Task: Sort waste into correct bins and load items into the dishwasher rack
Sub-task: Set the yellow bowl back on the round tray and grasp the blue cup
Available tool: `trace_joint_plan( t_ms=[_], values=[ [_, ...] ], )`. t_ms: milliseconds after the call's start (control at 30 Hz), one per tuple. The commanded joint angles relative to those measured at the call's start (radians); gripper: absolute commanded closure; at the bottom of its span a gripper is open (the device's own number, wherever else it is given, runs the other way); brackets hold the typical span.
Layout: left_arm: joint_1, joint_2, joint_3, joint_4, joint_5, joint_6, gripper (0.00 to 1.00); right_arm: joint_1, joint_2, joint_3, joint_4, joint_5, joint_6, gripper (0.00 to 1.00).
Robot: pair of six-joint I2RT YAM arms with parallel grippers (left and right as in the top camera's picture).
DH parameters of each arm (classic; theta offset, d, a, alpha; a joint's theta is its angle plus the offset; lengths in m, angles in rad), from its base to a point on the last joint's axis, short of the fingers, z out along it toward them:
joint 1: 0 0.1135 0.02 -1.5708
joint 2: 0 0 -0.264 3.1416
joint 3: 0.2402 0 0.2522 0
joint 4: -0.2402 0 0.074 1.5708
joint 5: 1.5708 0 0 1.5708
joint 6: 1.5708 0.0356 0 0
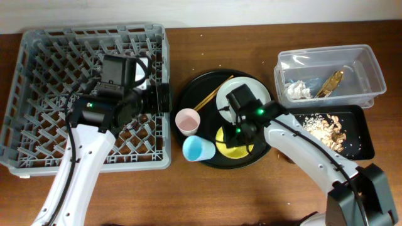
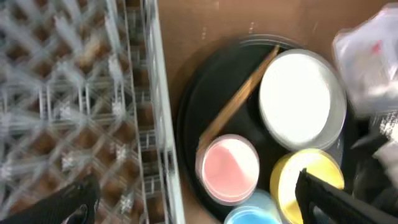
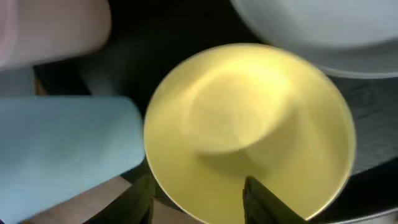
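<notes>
The rack fills the left of the table. At its 3 o'clock edge the left gripper hangs over the rim, pointing toward the round tray. In the left wrist view its fingers stand far apart, released, with nothing between them.

On the round tray, the pink cup stands at 9 o'clock with its mouth up. The blue cup lies at 7 o'clock, just beside it. The chopsticks slant across 11 o'clock, from near the pink cup up toward the plate at 1 o'clock. The bowl sits at 6 o'clock, partly hidden by the right arm.

The right gripper is over the bowl. In the right wrist view its fingers are spread at the bowl's near rim, released. Whether they touch it, I cannot tell.

At 2 o'clock from the round tray, the tub holds the tissue and the wrapper. At the tub's 6 o'clock, touching it, the black tray holds the scraps.
</notes>
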State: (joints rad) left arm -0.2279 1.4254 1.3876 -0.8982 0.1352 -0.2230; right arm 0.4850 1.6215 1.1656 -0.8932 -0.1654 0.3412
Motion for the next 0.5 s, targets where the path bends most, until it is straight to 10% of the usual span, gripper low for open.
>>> trace_joint_plan(
  t_ms=[0, 200, 467],
  values=[
    [0.002, -0.002, 0.008, -0.016, 0.018, 0.016, 0.01, -0.007, -0.040, 0.191, -0.098, -0.030, -0.048, 0.53],
    [0.009, -0.003, 0.010, -0.024, 0.018, 0.016, 0.01, 0.108, -0.032, 0.284, -0.199, -0.147, -0.150, 0.54],
    [0.229, -0.252, 0.231, -0.133, 0.086, -0.029, 0.01, 0.367, 0.296, 0.268, 0.019, 0.333, 0.035, 0.52]
  ],
)
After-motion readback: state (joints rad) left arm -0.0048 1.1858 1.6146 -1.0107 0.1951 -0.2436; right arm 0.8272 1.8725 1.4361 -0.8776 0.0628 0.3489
